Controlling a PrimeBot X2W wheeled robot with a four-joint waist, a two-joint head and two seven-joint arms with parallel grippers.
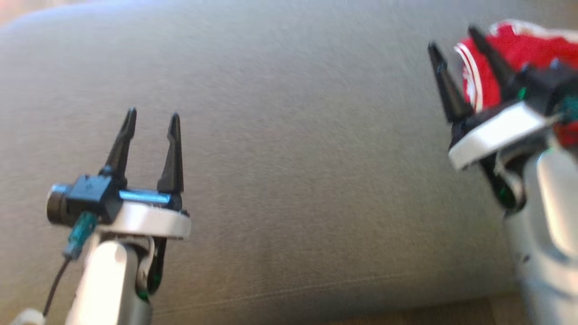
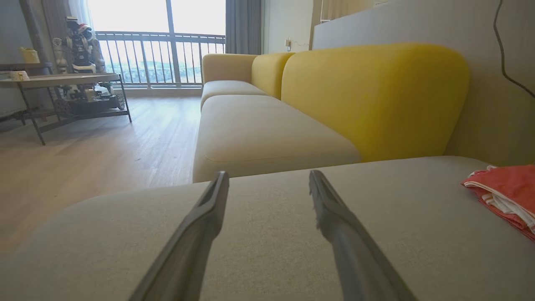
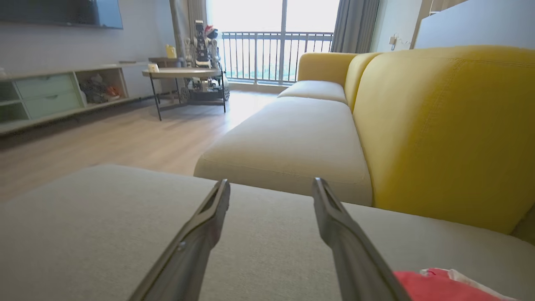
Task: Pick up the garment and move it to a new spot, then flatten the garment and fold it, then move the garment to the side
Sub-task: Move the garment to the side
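Left gripper [image 1: 153, 113] up close, fingers spread wide, nothing held, hanging over the bare grey cushion [image 1: 293, 135]. Right gripper [image 1: 452, 38] is at the far right, fingers also apart and empty. Red garment [image 1: 524, 45] with white stripes lies on the cushion right behind those right fingers; whether they touch, can't tell.

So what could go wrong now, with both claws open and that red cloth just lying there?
The garment lies bunched in layers, so the right gripper near it might pinch only the top layer. The left gripper hangs far off across the cushion, so a lift could start lopsided.
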